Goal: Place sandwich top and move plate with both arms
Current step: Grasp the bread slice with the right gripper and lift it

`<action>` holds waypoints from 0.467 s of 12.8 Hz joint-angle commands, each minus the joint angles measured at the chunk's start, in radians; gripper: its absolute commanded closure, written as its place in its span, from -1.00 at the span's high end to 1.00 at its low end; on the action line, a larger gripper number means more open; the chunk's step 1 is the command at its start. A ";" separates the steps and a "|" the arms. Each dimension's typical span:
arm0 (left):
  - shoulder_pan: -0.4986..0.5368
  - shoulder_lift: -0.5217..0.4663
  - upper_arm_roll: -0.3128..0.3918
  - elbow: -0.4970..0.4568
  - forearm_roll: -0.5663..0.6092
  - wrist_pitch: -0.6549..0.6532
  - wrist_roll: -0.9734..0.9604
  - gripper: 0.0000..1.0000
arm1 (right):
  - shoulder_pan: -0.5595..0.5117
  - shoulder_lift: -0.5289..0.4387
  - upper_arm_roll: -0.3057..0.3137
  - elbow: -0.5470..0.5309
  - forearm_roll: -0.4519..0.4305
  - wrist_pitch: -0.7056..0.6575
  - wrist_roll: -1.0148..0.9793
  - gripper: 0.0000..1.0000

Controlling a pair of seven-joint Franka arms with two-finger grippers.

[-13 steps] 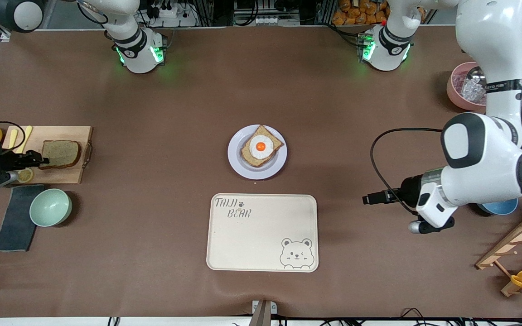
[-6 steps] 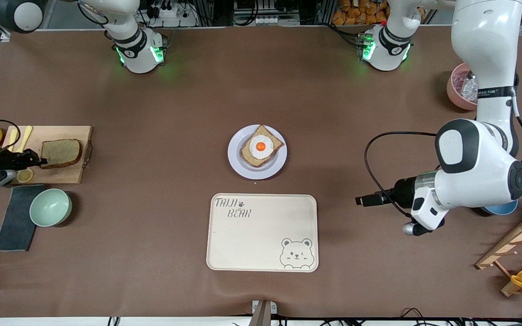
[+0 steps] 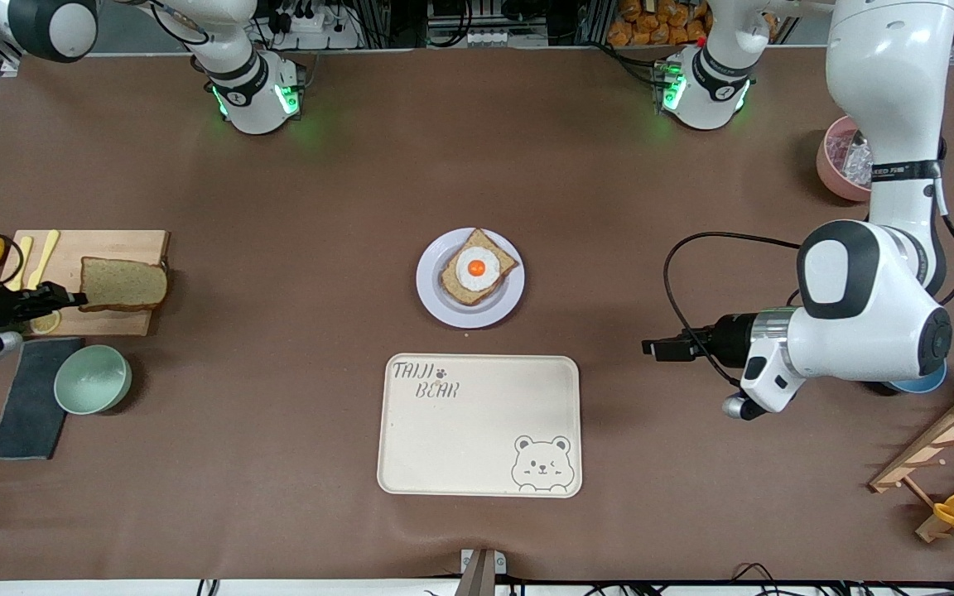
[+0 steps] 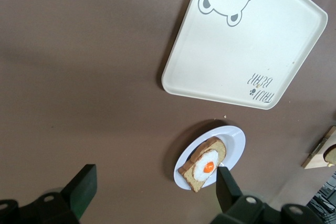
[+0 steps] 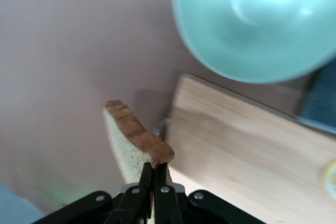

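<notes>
The sandwich top [image 3: 123, 284], a plain brown bread slice, hangs on edge just above the wooden board [image 3: 117, 321] at the right arm's end of the table. My right gripper [image 3: 78, 296] is shut on its crust; the right wrist view shows the slice [image 5: 128, 140] pinched at my right gripper [image 5: 155, 174]. The lavender-white plate [image 3: 431, 300] sits mid-table with the egg-topped bread slice [image 3: 477, 267] on it. My left gripper [image 3: 649, 348] is open and empty over bare table toward the left arm's end. The left wrist view shows the plate [image 4: 235, 141] past my left gripper [image 4: 155, 192].
A cream bear tray [image 3: 477, 426] lies nearer the front camera than the plate. A mint bowl [image 3: 93, 378] and a dark cloth [image 3: 28, 399] lie beside the board. A pink bowl [image 3: 835, 165], a blue bowl [image 3: 912, 381] and a wooden rack [image 3: 945, 447] stand at the left arm's end.
My right gripper has lifted the bread slice off the board and carried it a little toward the middle of the table. My left gripper has drifted a little toward the plate.
</notes>
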State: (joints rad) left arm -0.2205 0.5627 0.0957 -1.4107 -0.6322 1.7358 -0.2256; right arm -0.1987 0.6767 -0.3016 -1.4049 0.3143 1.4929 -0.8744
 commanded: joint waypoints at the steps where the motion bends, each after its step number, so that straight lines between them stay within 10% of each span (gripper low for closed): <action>1: 0.027 -0.009 -0.010 0.001 -0.023 -0.035 0.084 1.00 | 0.060 -0.046 0.067 0.012 0.009 -0.052 0.186 -1.00; 6: -0.023 0.003 -0.079 -0.077 -0.006 -0.087 0.204 1.00 | 0.079 -0.080 0.306 0.000 0.045 -0.028 0.527 -1.00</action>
State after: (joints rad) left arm -0.2248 0.5657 0.0391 -1.4598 -0.6334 1.6568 -0.0657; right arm -0.1146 0.6252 -0.0531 -1.3826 0.3342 1.4556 -0.4393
